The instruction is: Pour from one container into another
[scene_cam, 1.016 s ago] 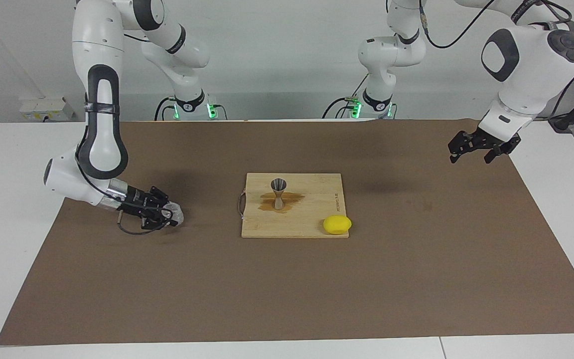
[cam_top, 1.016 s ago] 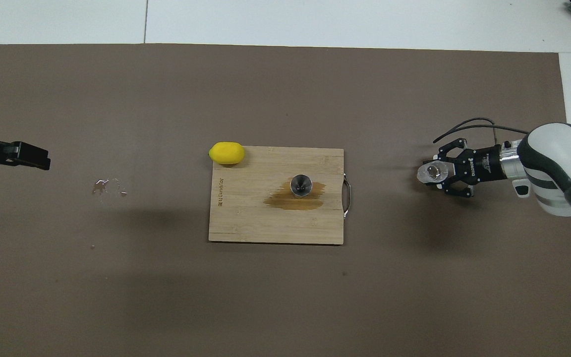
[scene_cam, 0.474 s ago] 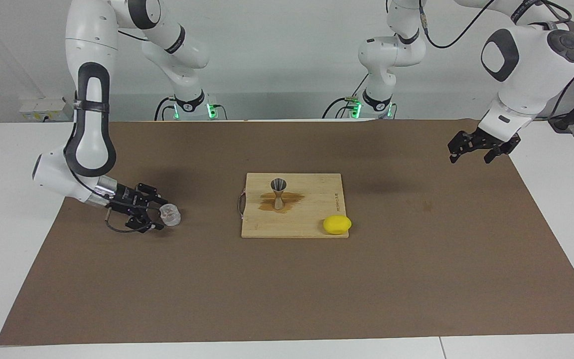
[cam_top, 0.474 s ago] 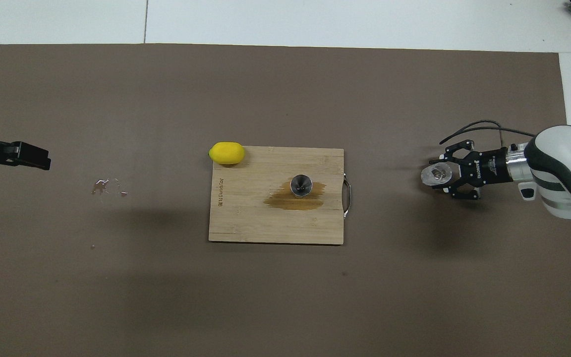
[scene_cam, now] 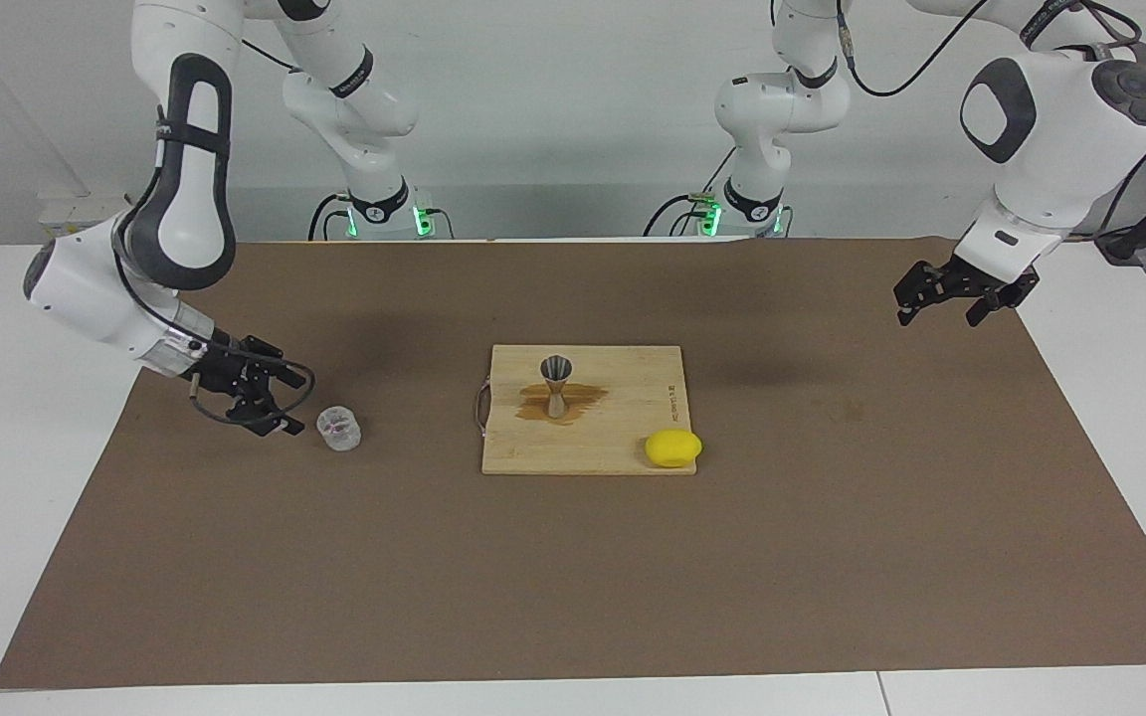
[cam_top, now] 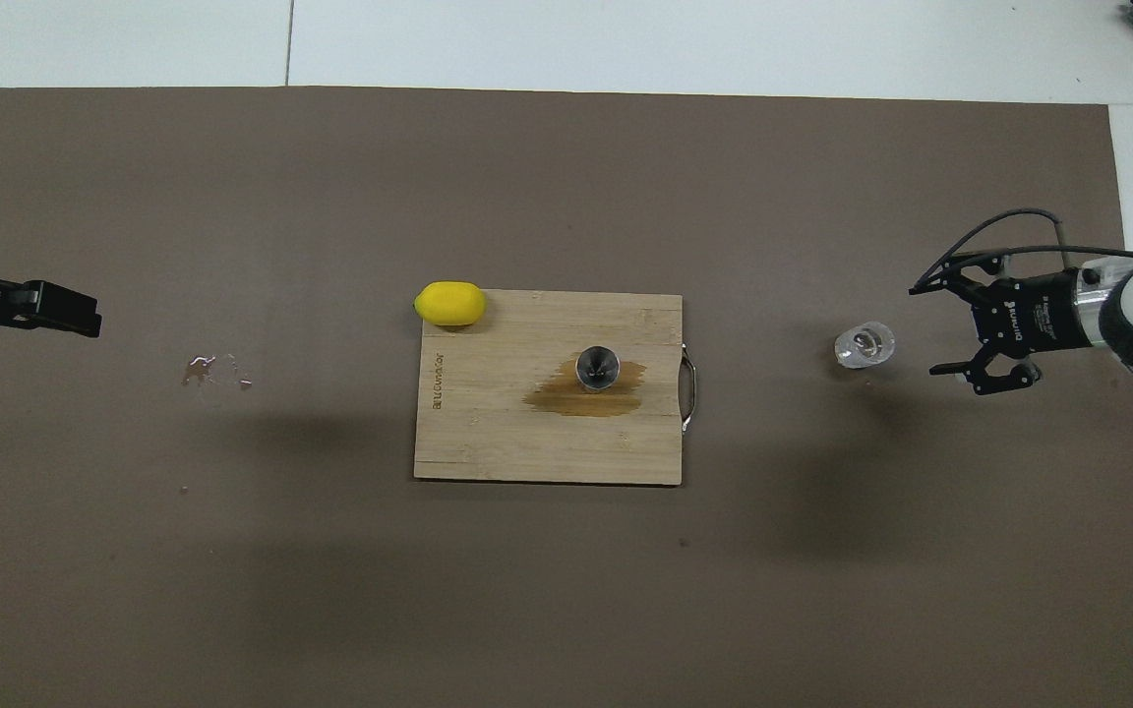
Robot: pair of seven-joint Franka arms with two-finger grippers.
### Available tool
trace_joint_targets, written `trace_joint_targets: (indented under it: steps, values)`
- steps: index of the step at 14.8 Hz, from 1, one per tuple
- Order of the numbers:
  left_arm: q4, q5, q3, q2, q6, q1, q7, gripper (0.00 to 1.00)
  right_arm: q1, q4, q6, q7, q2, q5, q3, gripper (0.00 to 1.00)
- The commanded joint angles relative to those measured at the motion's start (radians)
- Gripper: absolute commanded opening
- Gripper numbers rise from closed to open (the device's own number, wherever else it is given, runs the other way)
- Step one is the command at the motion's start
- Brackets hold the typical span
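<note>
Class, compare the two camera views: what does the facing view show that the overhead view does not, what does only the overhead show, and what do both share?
Only the facing view shows both arm bases, the wall and the silvery metal hourglass jigger in side profile.

Only the overhead view shows small wet droplets on the brown mat toward the left arm's end, and looks straight down into the jigger.

Both show the small clear glass cup standing free on the mat, the open right gripper beside it, the open left gripper waiting, the stained wooden cutting board and the yellow lemon.

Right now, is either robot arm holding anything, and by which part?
Nothing is held. The right end effector is open beside the glass cup; the left end effector hangs open too.
</note>
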Motion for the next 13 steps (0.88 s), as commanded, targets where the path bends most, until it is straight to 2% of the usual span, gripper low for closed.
trace_joint_targets:
  steps: [1, 4, 7, 10, 13]
  values:
    - [0.01, -0.001, -0.005, 0.005, -0.009, 0.003, -0.015, 1.0, 0.067, -0.016, -0.006, -0.02, -0.061, -0.093, 0.003, 1.0]
    - [0.013, -0.001, -0.007, 0.005, -0.012, 0.003, -0.015, 1.0, 0.186, -0.015, -0.029, -0.032, -0.098, -0.244, 0.004, 1.0]
    - [0.01, -0.002, -0.007, 0.005, -0.009, 0.003, -0.015, 1.0, 0.277, 0.022, -0.06, -0.186, -0.131, -0.46, 0.009, 1.0]
    - [0.009, -0.002, -0.007, 0.005, -0.009, 0.003, -0.015, 1.0, 0.288, 0.152, -0.188, -0.303, -0.129, -0.531, 0.012, 1.0]
    - [0.009, -0.002, -0.005, 0.003, -0.009, 0.003, -0.015, 1.0, 0.277, 0.238, -0.253, -0.418, -0.144, -0.553, 0.009, 1.0]
